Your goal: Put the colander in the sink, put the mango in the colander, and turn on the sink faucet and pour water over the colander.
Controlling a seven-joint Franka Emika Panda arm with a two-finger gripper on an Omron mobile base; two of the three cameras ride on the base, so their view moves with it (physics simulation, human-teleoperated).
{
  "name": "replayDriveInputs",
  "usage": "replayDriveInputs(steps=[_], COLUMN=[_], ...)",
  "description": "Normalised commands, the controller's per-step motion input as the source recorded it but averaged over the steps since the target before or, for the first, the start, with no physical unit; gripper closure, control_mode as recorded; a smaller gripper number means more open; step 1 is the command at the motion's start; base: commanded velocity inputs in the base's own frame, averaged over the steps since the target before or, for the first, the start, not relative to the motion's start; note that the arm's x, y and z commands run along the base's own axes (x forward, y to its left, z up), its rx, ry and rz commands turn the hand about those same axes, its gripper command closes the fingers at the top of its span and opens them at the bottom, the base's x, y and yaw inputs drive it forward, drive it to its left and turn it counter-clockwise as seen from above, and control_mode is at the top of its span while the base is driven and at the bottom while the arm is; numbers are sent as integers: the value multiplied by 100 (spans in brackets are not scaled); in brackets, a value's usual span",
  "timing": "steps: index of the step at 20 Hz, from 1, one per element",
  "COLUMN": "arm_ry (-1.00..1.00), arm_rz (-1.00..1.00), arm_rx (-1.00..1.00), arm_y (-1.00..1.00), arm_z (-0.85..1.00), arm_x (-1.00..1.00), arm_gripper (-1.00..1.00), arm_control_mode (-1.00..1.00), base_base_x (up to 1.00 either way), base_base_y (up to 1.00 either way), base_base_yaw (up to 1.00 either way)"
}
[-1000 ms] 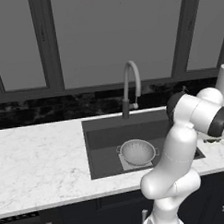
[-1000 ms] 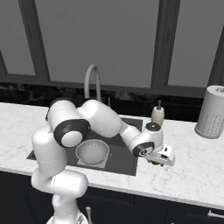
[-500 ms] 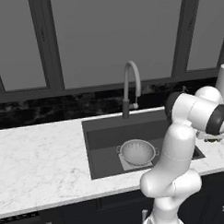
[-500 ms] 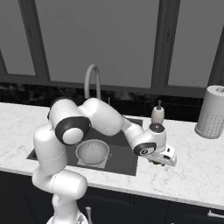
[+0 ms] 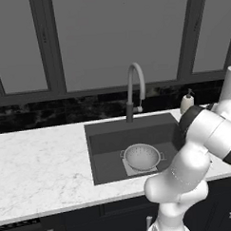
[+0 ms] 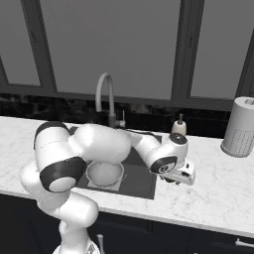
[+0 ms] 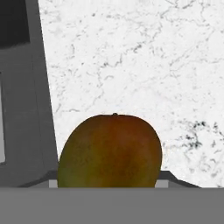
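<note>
The mango (image 7: 109,151), yellow-green with a reddish-brown flush, sits right at the bottom of the hand view and hides the finger tips. My gripper (image 6: 173,178) is shut on it, just above the marble counter to the right of the sink (image 6: 141,181). The white-grey perforated colander (image 5: 142,156) (image 6: 104,173) stands upright on the pale drain plate in the dark sink (image 5: 109,141). The grey gooseneck sink faucet (image 5: 135,88) (image 6: 105,94) rises behind the basin. No water runs from it.
A white soap dispenser (image 6: 178,126) (image 5: 186,102) stands behind the sink's right corner. A paper towel roll (image 6: 239,126) is at the far right of the counter. The sink's rim (image 7: 43,87) runs down the left of the hand view. Dark windows line the back wall.
The hand has risen a little off the counter with the mango in it. The colander has stayed put.
</note>
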Motion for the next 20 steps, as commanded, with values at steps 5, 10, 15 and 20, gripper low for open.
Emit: replayDriveInputs(steps=[5, 10, 15, 20], arm_ry=[1, 3, 1, 1], arm_rz=[13, 16, 23, 22], arm_rx=[3, 4, 6, 7], arm_y=[79, 94, 100, 98], arm_z=[26, 10, 0, 0], arm_x=[-13, -2, 9, 20], arm_gripper=[100, 100, 100, 100], arm_control_mode=[-100, -100, -100, -100], base_base_x=[0, 0, 0, 0], base_base_y=[0, 0, 0, 0], base_base_yaw=[0, 0, 0, 0])
